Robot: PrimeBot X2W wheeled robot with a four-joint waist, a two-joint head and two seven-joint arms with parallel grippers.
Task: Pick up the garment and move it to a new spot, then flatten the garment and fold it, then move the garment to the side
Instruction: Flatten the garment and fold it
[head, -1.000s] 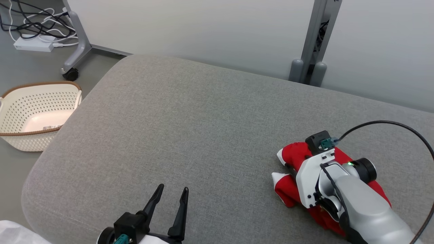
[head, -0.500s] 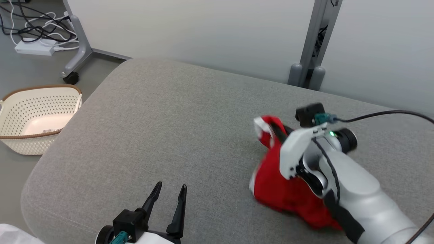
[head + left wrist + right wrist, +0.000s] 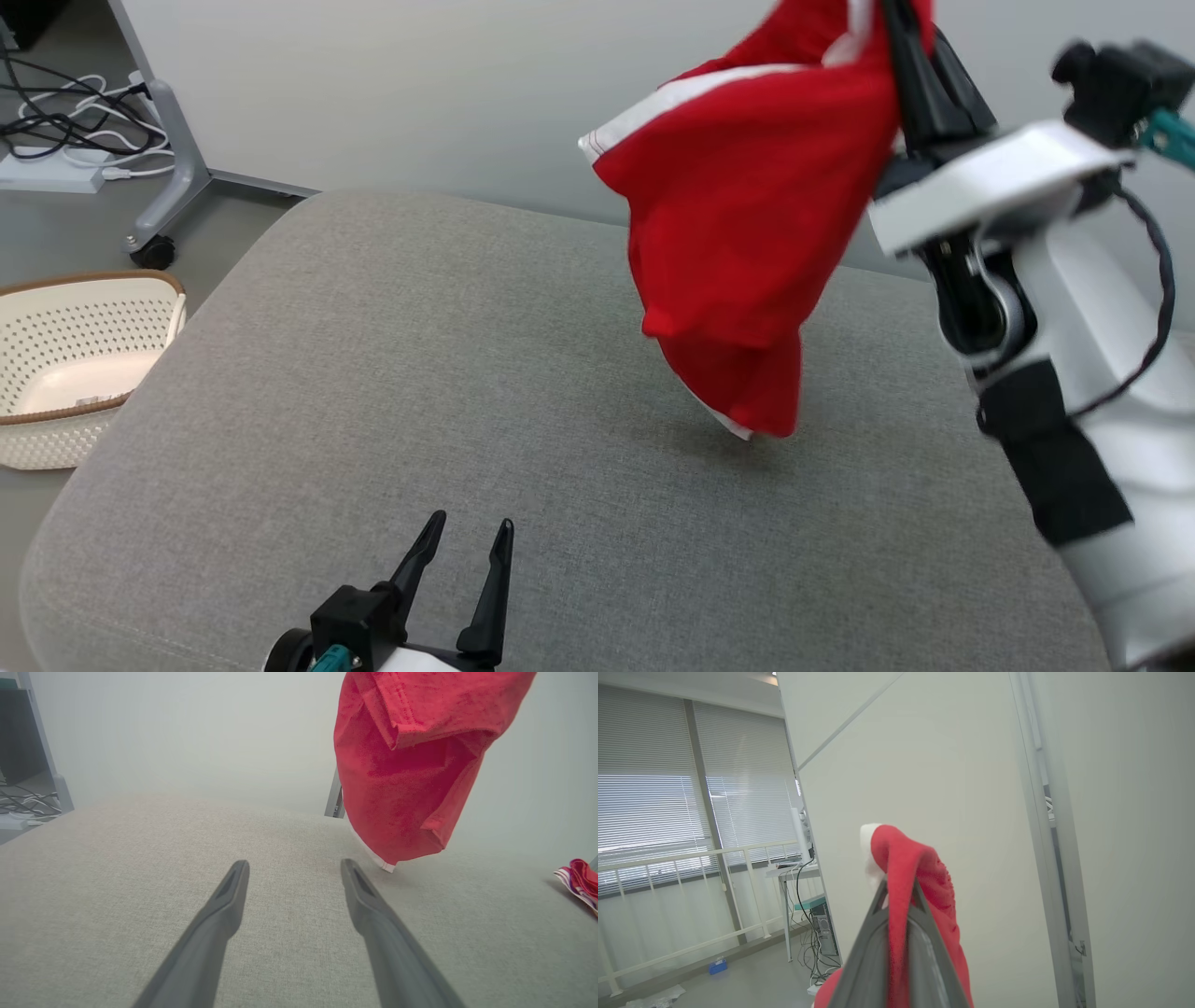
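The right gripper is clamped tight on a fold of the red cloth garment with white trim. Pinched fabric bunches just past its fingertips and the rest hangs below them. The lowest corner is close over the grey woven fabric cushion; contact cannot be told. The left gripper sits low over the cushion, fingers spread wide and empty, with the garment ahead to its right.

Grey cushion is noted at centre of head view. Basket is set on the floor at its 9 o'clock. Cables and stand leg are seen at its 10 o'clock.
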